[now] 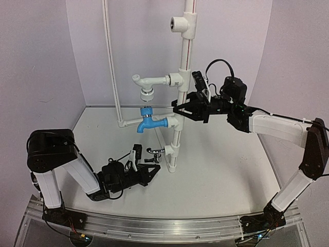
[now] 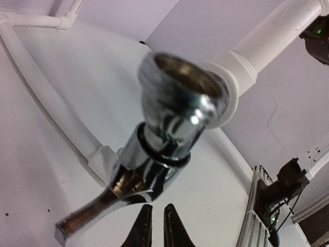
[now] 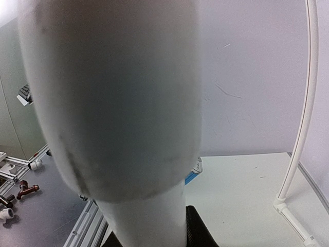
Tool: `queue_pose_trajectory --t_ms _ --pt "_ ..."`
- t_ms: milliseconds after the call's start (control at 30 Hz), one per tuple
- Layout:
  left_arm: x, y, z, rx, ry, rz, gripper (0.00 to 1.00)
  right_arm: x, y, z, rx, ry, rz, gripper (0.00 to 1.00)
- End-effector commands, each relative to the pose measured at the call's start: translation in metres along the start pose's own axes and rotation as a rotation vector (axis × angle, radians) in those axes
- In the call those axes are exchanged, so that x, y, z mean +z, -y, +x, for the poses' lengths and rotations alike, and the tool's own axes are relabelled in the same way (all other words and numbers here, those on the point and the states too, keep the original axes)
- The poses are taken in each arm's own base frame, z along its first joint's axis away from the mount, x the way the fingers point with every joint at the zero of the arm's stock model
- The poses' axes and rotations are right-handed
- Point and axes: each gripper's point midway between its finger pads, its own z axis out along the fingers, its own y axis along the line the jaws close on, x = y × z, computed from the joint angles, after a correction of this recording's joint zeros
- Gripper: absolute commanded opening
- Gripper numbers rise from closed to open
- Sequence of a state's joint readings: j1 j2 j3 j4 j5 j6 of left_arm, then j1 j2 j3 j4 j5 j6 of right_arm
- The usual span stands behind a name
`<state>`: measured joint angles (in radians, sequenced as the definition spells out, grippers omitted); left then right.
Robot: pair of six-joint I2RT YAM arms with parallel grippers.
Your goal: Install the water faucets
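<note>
Left wrist view: left tool point(image 2: 154, 229) nearly shut, empty, near silver faucet point(image 2: 169, 118); right tool point(image 1: 180, 109) clamps white pipe point(image 1: 184, 56).

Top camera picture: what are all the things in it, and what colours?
vertical pipe: one, white with a red stripe, standing mid-table.
tee fittings: four, white, spaced up that pipe.
white plastic tap: one, white, on the second tee from the top.
blue plastic tap: one, blue, on the tee below.
silver metal tap: one, shiny silver, at the lowest tee.
thin pipe: one, white, left of the vertical pipe.
table: one, white, under everything.
rail: one, silver, table's near edge.
left end effector: one, black, closed, beside the silver metal tap.
right end effector: one, black, gripping the vertical pipe above the blue plastic tap.
</note>
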<state>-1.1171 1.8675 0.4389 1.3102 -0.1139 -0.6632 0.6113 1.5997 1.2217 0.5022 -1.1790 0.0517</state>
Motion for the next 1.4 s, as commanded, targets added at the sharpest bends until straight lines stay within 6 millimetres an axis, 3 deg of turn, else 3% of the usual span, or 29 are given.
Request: queue_pose_trajectory --t_ms 0,467,700,867,1067,1367 --pt "0.002 0.029 -0.06 -0.038 0.221 0.112 0.07 -0.004 0.003 0.044 0.366 -0.113 0.025 0.0" --pt "0.006 0.007 -0.087 -0.037 0.27 0.081 0.05 -0.005 0.002 0.046 0.374 -0.119 0.022 0.0" --pt "0.011 0.001 -0.098 0.054 0.283 0.084 0.06 -0.006 0.0 0.048 0.38 -0.123 0.018 0.0" --pt "0.012 0.013 -0.108 0.17 0.296 0.125 0.07 -0.006 -0.001 0.049 0.378 -0.126 0.018 0.0" --pt "0.007 0.045 -0.104 0.363 0.266 0.254 0.08 -0.007 -0.001 0.049 0.379 -0.128 0.019 0.0" --pt "-0.009 0.052 -0.114 0.566 0.322 0.23 0.12 -0.006 0.0 0.049 0.379 -0.13 0.021 0.0"
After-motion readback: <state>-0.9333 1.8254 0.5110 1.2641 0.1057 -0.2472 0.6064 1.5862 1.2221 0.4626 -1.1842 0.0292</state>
